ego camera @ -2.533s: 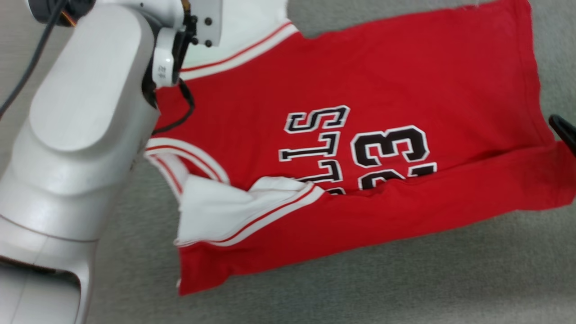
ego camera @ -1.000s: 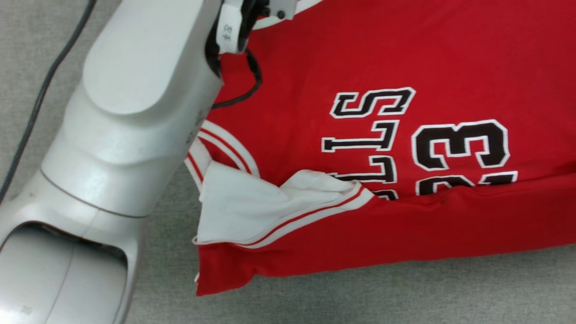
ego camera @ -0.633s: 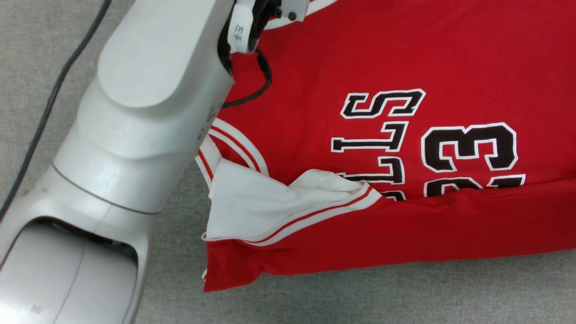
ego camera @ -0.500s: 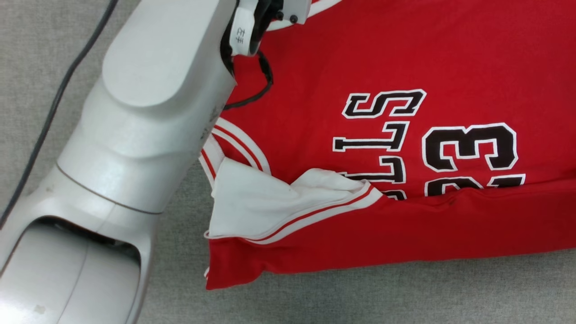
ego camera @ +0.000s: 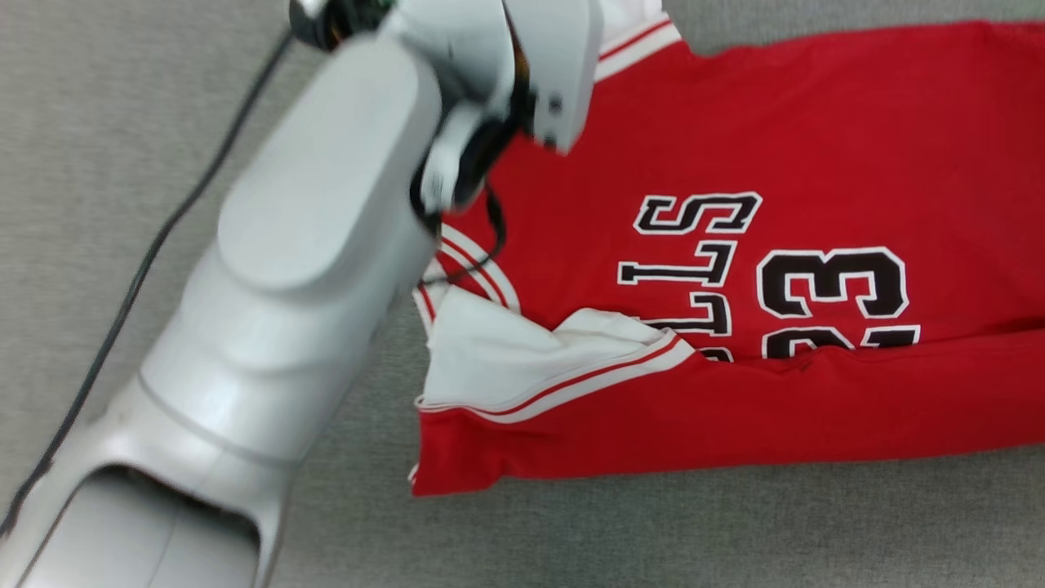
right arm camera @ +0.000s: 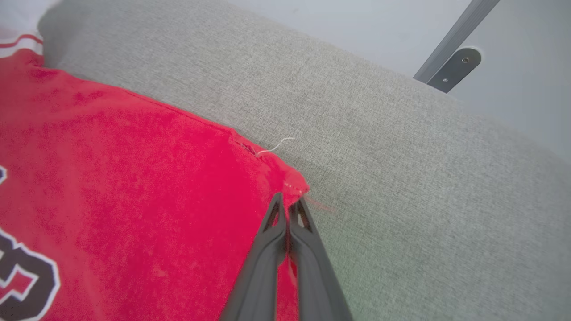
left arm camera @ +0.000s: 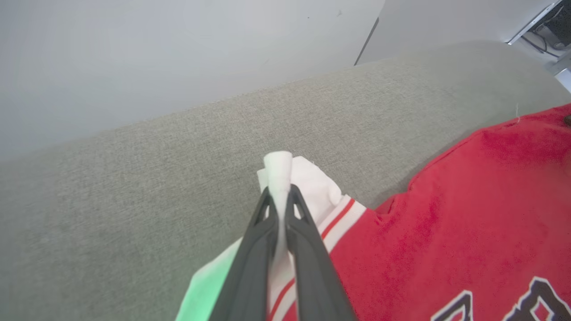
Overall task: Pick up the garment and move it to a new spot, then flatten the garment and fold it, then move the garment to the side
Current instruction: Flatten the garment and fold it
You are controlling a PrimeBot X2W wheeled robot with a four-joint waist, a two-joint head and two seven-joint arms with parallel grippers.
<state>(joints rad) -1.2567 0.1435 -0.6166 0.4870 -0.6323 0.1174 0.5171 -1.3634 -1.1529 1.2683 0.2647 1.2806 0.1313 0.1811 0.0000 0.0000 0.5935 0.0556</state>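
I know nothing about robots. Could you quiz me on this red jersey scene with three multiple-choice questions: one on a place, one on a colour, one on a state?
1. Where does the right end effector pinch the garment?
A) a red corner
B) the middle of the number
C) a white strap

2. What colour is the cloth pinched by the left end effector?
A) black
B) white
C) blue

3. How does the garment lie?
A) balled up
B) hanging in the air
C) spread out, its near side folded over part of the lettering

Answers:
1 A: the right wrist view shows it shut on a red corner.
2 B: white cloth sticks out beyond its tip.
3 C: in the head view the fold hides the lettering's lower part.
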